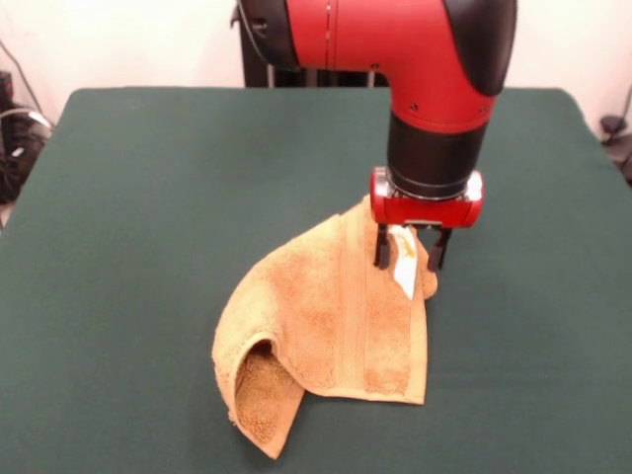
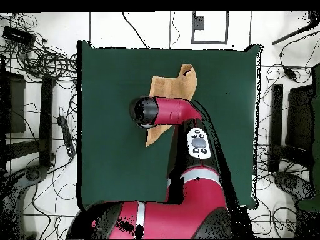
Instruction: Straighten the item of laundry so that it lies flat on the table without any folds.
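Open, the gripper (image 1: 409, 255) is low over the far corner of the towel (image 1: 326, 331) on the dark green table (image 1: 148, 197). Its near end lies curled over on the cloth. Cables (image 2: 44, 62) litter the floor around. A white label (image 1: 405, 269) lies between the fingers, unreadable.

Green table (image 1: 148, 217) fills the front view, its cloth top bare all round. One thing lies on it: the towel (image 1: 326, 326), rumpled toward the near edge, right of centre. Its near-left corner is folded under and its far end lies on the cloth.
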